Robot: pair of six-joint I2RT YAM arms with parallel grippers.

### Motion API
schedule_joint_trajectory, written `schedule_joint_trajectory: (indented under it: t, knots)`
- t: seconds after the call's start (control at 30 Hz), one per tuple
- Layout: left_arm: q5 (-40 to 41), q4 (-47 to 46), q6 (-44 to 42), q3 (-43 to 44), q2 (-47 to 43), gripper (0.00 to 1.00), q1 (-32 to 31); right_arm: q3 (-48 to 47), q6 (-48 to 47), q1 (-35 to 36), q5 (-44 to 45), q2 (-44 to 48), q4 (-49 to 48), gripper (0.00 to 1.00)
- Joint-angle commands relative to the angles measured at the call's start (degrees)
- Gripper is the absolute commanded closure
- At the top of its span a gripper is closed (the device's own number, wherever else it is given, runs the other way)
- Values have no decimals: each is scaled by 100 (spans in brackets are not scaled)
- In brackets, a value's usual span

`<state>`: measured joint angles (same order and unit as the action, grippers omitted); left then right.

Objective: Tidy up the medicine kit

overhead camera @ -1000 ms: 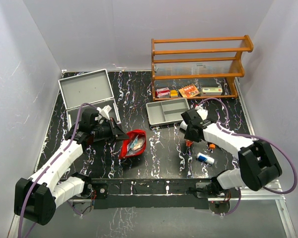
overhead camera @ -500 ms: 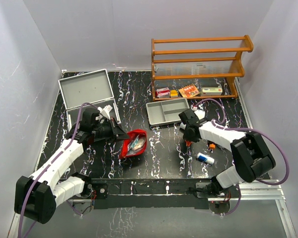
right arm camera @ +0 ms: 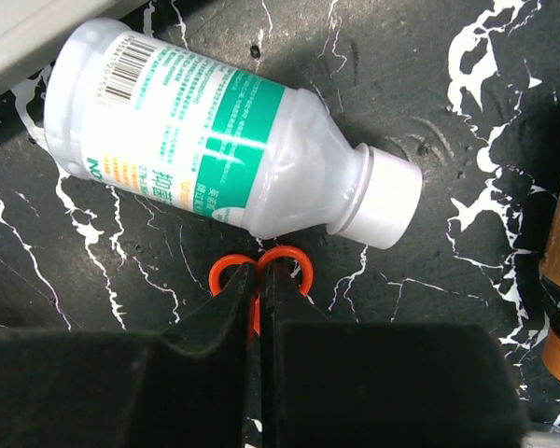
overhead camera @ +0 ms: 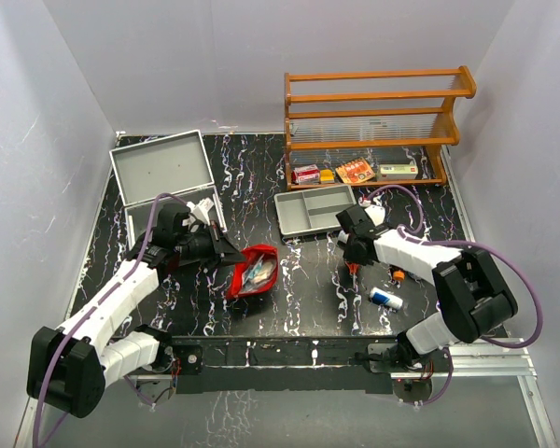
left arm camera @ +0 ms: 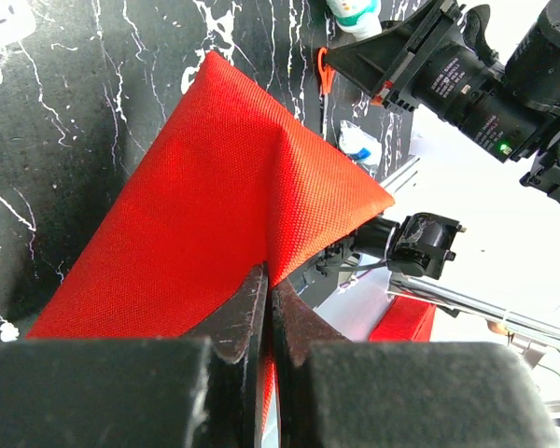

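My right gripper (right arm camera: 259,280) has closed onto orange ring handles (right arm camera: 282,250) beside a barcoded, green-labelled white bottle (right arm camera: 215,140). My left gripper (left arm camera: 266,299) pinches the red pouch (left arm camera: 215,187). The medicine kit (overhead camera: 161,168) sits open, at the table (overhead camera: 308,303) far-left corner.

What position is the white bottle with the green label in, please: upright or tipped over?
Tipped over: the white bottle lies on its side on the table, label and cap seen side-on.

- Large silver-grey metal case (overhead camera: 161,166): smooth sheet metal, matt.
- Flat red fabric pouch (left arm camera: 215,187): coarse woven cloth, matt.
- White plastic bottle (right arm camera: 215,140): smooth, semi-glossy.
- Orange looped plastic handle (right arm camera: 286,251): smooth, glossy.
- Black white-veined desk (right arm camera: 429,112): smooth, slight sheen.
- Orange-brown wooden rack (overhead camera: 373,74): smooth, satin.
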<state>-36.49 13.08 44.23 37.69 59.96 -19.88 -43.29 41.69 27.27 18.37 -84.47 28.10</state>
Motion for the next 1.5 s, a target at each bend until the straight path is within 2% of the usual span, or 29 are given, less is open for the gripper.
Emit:
schedule_joint_trajectory:
  t: [0.0,0.37,0.6,0.73,1.0,1.2,1.47]
  knots:
    - [-147,-323,211,-22,10,100,-113,80,108,6,-110,358,-70,100]
    - [436,-1073,870,-101,284,100,-674,426,1616,152,-1201,2389,-800,100]
    - [924,-1744,1984,-265,503,100,-1022,383,2674,923,-840,2978,-1312,100]
    - [1043,-1865,2564,-301,568,100,-1058,353,3021,1423,-524,2999,-1880,100]
    - [964,-2036,3483,-388,458,100,-1062,309,3022,2359,95,2526,-3046,100]
    - [936,-2080,3810,-386,276,100,-1060,342,2999,2696,67,2138,-3685,100]
    - [794,-2146,4226,-463,-16,100,-1061,789,3117,2803,121,1965,-4615,100]
